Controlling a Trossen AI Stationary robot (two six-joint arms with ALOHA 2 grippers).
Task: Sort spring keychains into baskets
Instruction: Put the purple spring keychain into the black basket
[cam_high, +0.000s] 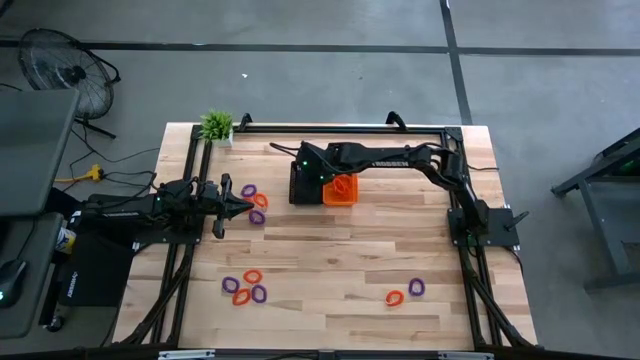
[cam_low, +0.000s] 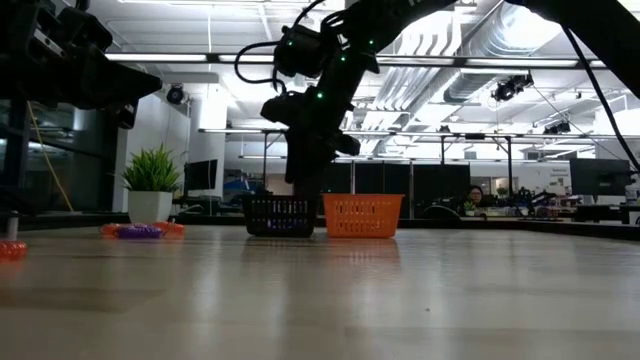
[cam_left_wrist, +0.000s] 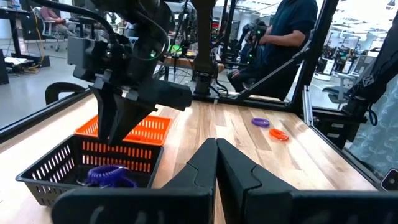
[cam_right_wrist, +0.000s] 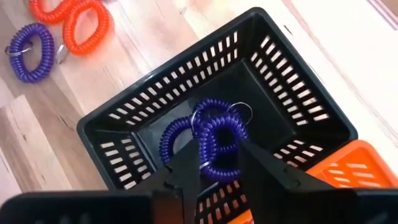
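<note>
The black basket and the orange basket stand side by side at the table's far middle. My right gripper hangs open over the black basket, fingers pointing down, touching nothing; it also shows in the left wrist view. Three purple keychains lie on the black basket's floor below it. My left gripper is shut and empty at the table's left. Loose purple and orange keychains lie beside it, near the front left and at the front right.
A small green potted plant stands at the far left corner. The black frame rails run along the table's far edge and sides. Bare wood lies in the table's middle. People sit in the room behind the table.
</note>
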